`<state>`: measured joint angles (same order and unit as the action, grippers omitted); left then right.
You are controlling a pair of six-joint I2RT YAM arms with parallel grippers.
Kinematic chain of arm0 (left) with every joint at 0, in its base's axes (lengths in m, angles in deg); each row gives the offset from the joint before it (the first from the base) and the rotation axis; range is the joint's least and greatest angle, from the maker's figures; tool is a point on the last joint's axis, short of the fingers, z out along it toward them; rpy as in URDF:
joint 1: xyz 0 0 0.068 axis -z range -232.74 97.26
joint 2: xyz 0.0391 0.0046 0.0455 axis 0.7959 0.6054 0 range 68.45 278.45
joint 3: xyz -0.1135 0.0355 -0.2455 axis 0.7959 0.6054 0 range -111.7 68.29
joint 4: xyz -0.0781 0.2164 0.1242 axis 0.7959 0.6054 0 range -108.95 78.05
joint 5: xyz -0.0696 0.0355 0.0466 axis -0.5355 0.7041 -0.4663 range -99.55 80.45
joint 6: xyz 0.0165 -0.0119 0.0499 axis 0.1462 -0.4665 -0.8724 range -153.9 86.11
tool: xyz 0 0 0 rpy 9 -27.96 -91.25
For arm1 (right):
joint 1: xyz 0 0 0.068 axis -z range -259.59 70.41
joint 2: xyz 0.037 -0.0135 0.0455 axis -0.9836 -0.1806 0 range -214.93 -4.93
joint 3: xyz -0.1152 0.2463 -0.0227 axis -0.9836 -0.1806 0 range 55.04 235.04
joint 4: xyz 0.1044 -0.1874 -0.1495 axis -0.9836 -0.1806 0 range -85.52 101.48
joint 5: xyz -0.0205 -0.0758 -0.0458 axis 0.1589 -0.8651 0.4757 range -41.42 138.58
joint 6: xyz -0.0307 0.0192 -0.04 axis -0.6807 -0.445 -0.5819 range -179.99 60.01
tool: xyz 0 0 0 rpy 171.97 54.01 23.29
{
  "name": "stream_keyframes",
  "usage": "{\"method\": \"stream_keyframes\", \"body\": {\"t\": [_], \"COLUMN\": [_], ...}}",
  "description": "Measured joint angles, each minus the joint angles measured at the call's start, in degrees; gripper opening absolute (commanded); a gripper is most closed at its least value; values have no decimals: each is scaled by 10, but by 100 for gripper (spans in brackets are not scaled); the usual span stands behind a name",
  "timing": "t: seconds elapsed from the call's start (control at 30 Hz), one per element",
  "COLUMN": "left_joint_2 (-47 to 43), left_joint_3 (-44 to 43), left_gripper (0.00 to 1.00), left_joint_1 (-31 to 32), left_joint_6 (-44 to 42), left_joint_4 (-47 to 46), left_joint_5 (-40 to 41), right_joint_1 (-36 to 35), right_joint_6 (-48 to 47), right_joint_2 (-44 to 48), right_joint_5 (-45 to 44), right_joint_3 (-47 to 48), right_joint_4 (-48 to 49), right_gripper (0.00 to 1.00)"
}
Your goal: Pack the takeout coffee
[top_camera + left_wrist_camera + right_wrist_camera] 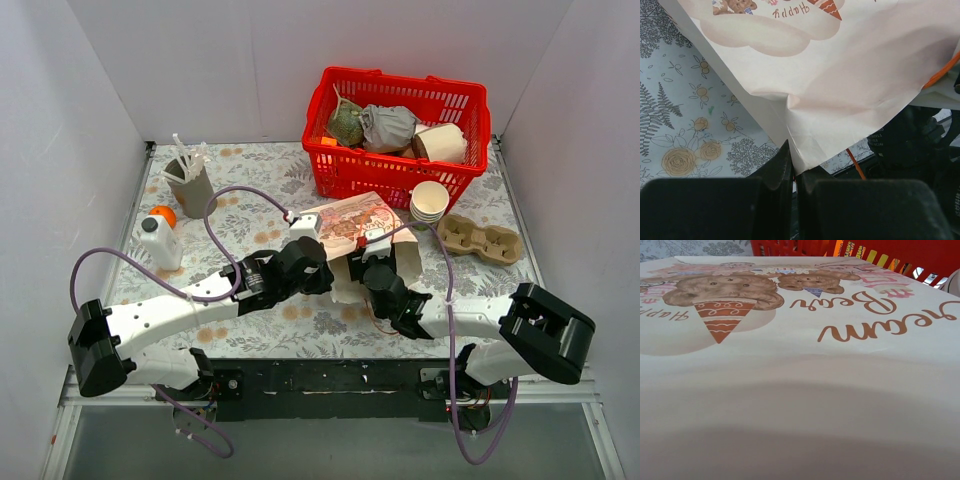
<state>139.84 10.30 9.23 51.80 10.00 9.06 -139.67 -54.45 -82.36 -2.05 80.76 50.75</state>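
Your left claw is clenched on the bag's near edge. You cannot tell the right claw's state. The coffee seems to lie in the basket, straight up-frame past the bag, about equally far from both claws.

White links joined by bulky black housings are seen on both the left arm and the right arm. Thin purple cables are strung loosely along each of them. Both arms are bolted to a black base plate. The left gripper is fitted with matte black fingers, tapering to narrow tips.
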Motion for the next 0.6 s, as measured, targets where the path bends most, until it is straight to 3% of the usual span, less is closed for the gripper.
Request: {"method": "stream_keyframes", "body": {"t": [0.43, 0.53, 0.57, 0.6], "left_joint_2": [-13, -16, -16, -16], "left_joint_3": [9, 10, 10, 10], "left_gripper": [0, 0, 0, 0], "left_joint_1": [0, 0, 0, 0], "left_joint_6": [1, 1, 1, 1], "left_joint_4": [-3, -3, -3, -3], "left_joint_5": [6, 9, 9, 9], "right_joint_1": [26, 30, 31, 33], "right_joint_6": [-13, -13, -12, -12], "right_joint_2": [-32, -32, -32, -32], "right_joint_5": [-12, -3, 0, 2], "right_joint_3": [-20, -20, -20, -21], "right_joint_4": [102, 108, 111, 115], "right_gripper": [54, 44, 30, 26]}}
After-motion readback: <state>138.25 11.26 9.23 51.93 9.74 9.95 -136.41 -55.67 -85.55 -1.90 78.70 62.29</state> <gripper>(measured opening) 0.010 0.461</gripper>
